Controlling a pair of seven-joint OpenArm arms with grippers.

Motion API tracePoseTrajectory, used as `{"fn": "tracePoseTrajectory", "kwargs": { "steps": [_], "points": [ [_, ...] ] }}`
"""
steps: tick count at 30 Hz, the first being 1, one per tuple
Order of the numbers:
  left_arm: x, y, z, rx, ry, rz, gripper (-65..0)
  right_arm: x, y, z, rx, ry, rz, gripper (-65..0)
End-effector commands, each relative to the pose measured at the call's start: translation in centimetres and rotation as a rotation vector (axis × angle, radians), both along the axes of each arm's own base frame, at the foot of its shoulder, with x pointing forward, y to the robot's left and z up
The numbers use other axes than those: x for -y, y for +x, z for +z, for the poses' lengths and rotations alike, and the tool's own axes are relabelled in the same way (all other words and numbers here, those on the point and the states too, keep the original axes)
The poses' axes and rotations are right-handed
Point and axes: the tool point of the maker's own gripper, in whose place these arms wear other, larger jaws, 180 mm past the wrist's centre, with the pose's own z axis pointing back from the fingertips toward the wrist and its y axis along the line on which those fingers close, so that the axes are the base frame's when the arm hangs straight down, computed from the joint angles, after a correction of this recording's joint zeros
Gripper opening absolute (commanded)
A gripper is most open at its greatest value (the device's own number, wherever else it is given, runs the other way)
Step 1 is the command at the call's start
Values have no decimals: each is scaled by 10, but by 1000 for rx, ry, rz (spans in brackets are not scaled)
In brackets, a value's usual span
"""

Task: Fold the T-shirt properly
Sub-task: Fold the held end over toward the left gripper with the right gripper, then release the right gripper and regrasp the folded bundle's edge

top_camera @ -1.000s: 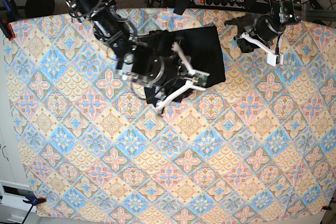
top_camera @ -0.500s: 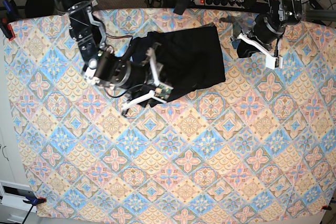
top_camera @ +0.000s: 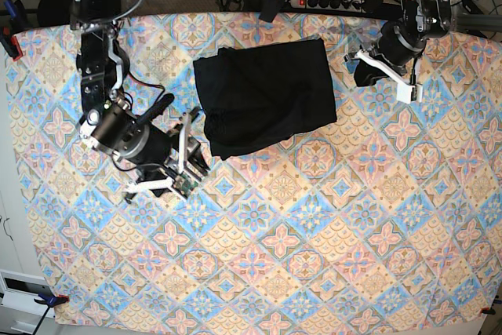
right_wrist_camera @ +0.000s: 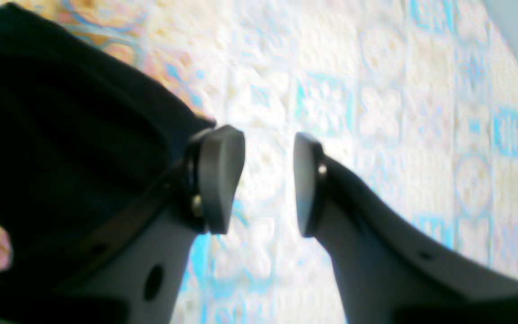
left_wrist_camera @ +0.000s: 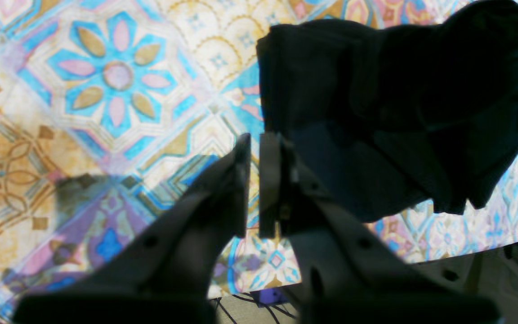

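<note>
The right end effector (right_wrist_camera: 268, 180) hangs over the patterned tabletop (top_camera: 314, 225), jaws parted and empty, with the partly folded black T-shirt (top_camera: 265, 96) just beside it. The left end effector (left_wrist_camera: 252, 184) is closed on nothing, the T-shirt lying just ahead.

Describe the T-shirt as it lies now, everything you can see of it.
The T-shirt is plain black, soft matte fabric, only partly folded, in an irregular, spread-out shape with uneven, rumpled edges at its lower left. No sleeves stick out and no print shows. It lies flat on the patterned tablecloth, toward the table's far side near the middle. Neither gripper holds it: the right gripper is open just off its lower-left corner, and the left gripper is shut, off to its other side.
</note>
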Motion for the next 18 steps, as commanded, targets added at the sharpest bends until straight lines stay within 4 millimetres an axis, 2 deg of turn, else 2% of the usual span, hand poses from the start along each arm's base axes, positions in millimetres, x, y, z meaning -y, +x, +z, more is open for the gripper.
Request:
{"fn": "tracePoseTrajectory", "kwargs": {
  "steps": [1, 3, 6, 9, 13, 15, 18],
  "points": [
    [-2, 5, 8, 31, 1, 1, -629, 3, 6, 3, 12, -1, -8, -434],
    [-2, 5, 8, 32, 0, 1, -629, -1, 4, -13, -36, 0, -1, -444],
    [-2, 5, 8, 32, 0, 1, -629, -17, -7, -40, -118, -10, 53, -475],
    [-2, 5, 8, 32, 0, 1, -629, -34, -15, -60, -164, 18, 103, -502],
    [-2, 5, 8, 32, 0, 1, -629, -51, -14, -62, -165, 6, 164, -523],
    [-2, 5, 8, 32, 0, 1, -629, -65, -25, -61, -163, -1, 222, -531],
    [-2, 5, 8, 33, 0, 2, -629, -94, -46, -48, -126, -36, 337, -533]
  ]
}}
